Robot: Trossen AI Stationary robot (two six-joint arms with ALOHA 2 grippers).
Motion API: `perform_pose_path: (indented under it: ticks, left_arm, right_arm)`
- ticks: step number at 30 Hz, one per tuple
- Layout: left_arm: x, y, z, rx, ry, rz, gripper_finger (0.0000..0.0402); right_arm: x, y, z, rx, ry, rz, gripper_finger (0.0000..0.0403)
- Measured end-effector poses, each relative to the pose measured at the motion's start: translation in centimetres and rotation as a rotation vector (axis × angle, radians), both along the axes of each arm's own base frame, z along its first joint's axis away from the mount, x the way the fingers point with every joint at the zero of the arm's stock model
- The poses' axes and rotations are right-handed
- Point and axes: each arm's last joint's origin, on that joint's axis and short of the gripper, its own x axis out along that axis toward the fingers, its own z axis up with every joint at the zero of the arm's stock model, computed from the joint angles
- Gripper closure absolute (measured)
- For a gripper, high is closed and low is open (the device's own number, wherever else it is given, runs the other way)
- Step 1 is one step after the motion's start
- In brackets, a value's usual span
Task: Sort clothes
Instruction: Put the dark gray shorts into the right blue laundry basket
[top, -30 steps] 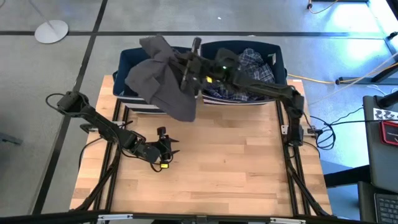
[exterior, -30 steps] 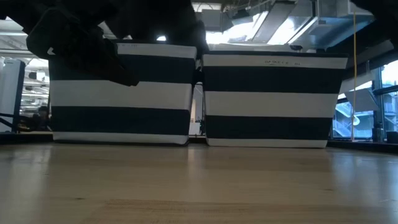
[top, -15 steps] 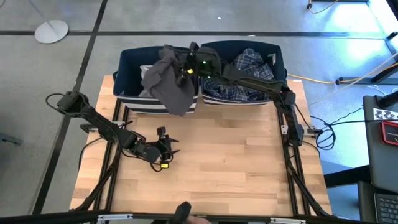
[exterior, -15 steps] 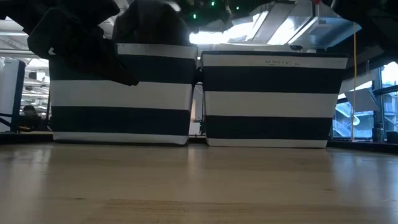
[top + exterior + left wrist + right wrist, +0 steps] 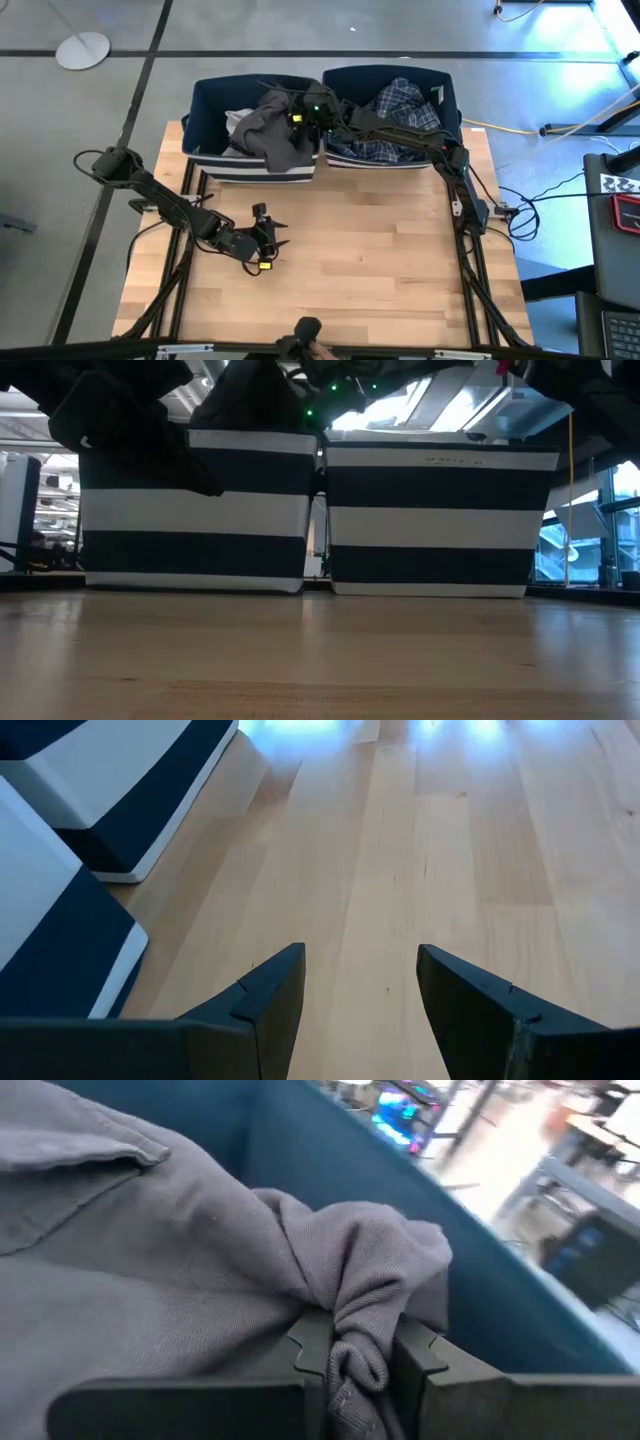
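The dark grey garment (image 5: 270, 135) lies heaped in the left navy bin (image 5: 205, 100), part of it draped over the bin's near wall. My right gripper (image 5: 298, 112) is above that bin's right side, shut on the garment (image 5: 200, 1280). A white garment (image 5: 233, 122) shows in the same bin. The blue-white plaid shirt (image 5: 400, 110) lies in the right bin (image 5: 450, 95). My left gripper (image 5: 360, 985) is open and empty over the table's near left part (image 5: 262, 240). The dark green garment is out of view. My right gripper pinches a bunched fold of the dark grey garment (image 5: 360, 1315) between its two fingers, several layers gathered. The rest of the garment spreads away from the fingers and rests in the left bin, slack.
The two navy bins with white stripes (image 5: 195, 510) (image 5: 440, 520) stand side by side at the table's far edge. Bare wooden tabletop (image 5: 380, 260) lies before them. A dark object (image 5: 305, 335) shows at the table's near edge.
My right gripper has gone down toward the left bin with the dark grey garment. The garment, which hung spread out above the bin's near wall, has sunk and crumpled into the bin, with part left over the near wall.
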Motion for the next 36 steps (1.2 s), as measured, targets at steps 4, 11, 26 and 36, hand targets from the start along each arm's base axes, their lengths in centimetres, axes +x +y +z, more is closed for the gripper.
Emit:
perform_pose_path:
  ticks: [4, 11, 26, 36]
  left_arm:
    - [0.0, 0.0, 0.0, -0.003, -0.001, 0.002, 0.0218]
    - [0.0, 0.0, 0.0, 0.000, -0.001, 0.005, 0.0218]
    - [0.2, -0.1, -0.8, 0.010, 0.028, 0.009, 0.0218]
    - [0.4, -0.2, -0.9, 0.008, 0.020, 0.007, 0.0218]
  right_arm:
    - [-0.2, -0.7, -0.1, 0.010, -0.014, -0.055, 0.0354]
    - [-0.3, -1.3, 0.1, 0.021, -0.056, -0.067, 0.0354]
    - [-2.9, -0.1, 7.0, -0.129, -0.119, -0.032, 0.0354]
    - [-11.9, 3.4, 21.2, -0.368, -0.382, -0.110, 0.0354]
